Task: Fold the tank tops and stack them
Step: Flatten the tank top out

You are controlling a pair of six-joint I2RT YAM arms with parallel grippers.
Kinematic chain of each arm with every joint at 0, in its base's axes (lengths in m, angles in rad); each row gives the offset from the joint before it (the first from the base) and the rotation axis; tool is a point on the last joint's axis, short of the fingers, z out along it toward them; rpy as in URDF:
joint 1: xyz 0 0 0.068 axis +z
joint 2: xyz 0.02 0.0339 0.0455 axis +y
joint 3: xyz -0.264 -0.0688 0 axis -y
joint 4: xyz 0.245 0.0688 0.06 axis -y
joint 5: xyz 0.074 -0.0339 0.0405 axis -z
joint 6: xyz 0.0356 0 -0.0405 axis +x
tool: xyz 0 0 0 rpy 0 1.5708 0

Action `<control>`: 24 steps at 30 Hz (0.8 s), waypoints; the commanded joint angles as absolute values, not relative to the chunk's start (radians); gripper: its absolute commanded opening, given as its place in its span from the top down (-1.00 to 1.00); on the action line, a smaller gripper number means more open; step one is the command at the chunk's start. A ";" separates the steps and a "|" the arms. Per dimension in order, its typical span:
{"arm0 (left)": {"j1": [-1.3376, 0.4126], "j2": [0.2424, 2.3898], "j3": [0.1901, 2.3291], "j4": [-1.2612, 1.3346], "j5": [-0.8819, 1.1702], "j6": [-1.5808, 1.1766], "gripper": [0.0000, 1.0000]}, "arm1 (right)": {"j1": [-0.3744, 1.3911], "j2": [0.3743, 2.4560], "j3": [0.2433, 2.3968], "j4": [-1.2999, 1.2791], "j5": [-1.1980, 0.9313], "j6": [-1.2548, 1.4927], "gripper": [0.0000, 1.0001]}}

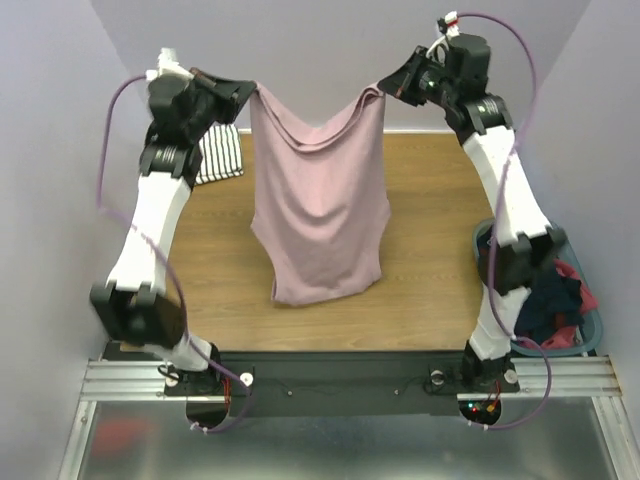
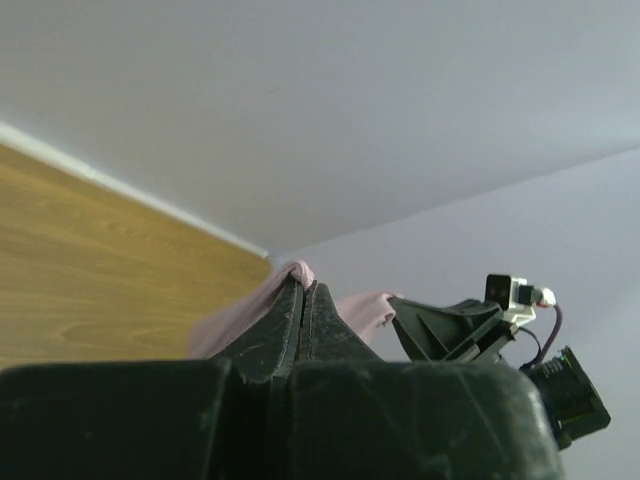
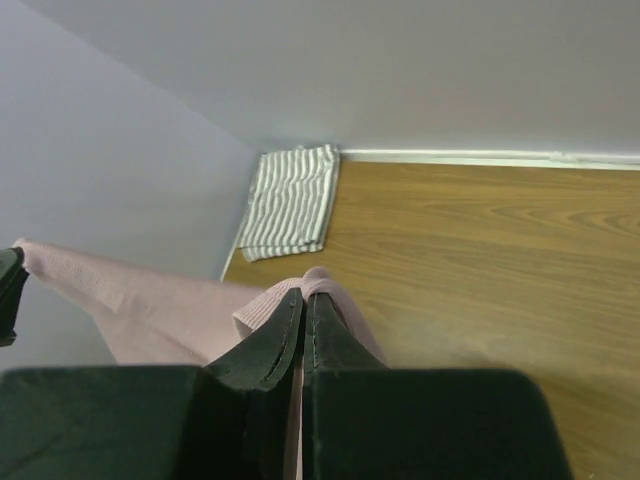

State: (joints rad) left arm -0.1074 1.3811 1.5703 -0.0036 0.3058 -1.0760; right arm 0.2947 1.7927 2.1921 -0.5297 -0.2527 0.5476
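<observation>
- Pink tank top (image 1: 320, 200): how far along?
- Not folded yet. It hangs in the air over mid-table, spread wide by its two hem corners. Can't tell whether the lower end clears the wood or brushes it.
- Grip?
- Left gripper (image 1: 250, 92) is pinched tight on one hem corner and right gripper (image 1: 388, 88) on the other. In both wrist views the fingers sit together with pink cloth poking out at the tips.
- And the other one?
- Striped tank top (image 1: 218, 155) lies folded flat at the far left corner of the table (image 1: 430, 190). So roughly half done, by my reading.
- What's left?
- My guess: lay the pink one down, fold it, set it on the striped one.
- How do the views differ?
- Only the overhead view shows the whole hanging shirt, plus the basket (image 1: 482, 238) of dark and red clothes at the right edge; there the left arm hides part of the striped fold. Only the right wrist view shows that fold fully, a neat rectangle against the wall. The left wrist view gives mostly wall, bare wood and the opposite gripper, with no stripes.
</observation>
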 commanded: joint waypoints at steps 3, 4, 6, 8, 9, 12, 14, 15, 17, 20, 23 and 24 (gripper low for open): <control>-0.106 1.731 2.039 0.095 0.431 -1.060 1.00 | 0.129 2.115 2.716 -0.447 -0.583 0.687 0.99; -0.104 1.771 2.121 0.053 0.455 -1.052 1.00 | 0.094 2.129 2.753 -0.413 -0.630 0.742 0.99; -0.101 1.878 2.371 0.002 0.472 -1.020 1.00 | 0.065 2.087 2.679 -0.271 -0.661 0.785 0.99; -0.095 1.902 2.459 -0.063 0.500 -0.997 1.00 | 0.040 2.005 2.534 -0.195 -0.666 0.790 0.99; -0.095 1.884 2.430 -0.063 0.502 -0.985 1.00 | 0.035 1.985 2.496 -0.196 -0.667 0.776 0.99; -0.092 1.739 2.123 0.033 0.485 -0.974 1.00 | 0.034 1.901 2.268 -0.195 -0.669 0.741 0.99; -0.092 1.669 1.958 0.104 0.474 -0.983 1.00 | 0.034 1.817 2.136 -0.196 -0.663 0.715 0.99; -0.094 1.616 1.810 0.113 0.479 -0.986 1.00 | 0.035 1.787 1.982 -0.195 -0.657 0.707 0.99; -0.101 1.533 1.568 0.162 0.469 -1.000 1.00 | 0.035 1.705 1.817 -0.193 -0.646 0.690 0.99; -0.126 1.458 1.326 0.219 0.440 -1.023 1.00 | 0.035 1.604 1.481 -0.190 -0.625 0.664 0.99; -0.161 1.372 0.966 0.256 0.401 -1.035 1.00 | 0.035 1.514 1.125 -0.123 -0.560 0.670 0.99; -0.175 1.358 0.898 0.261 0.387 -1.037 1.00 | 0.035 1.505 1.041 -0.112 -0.551 0.669 0.99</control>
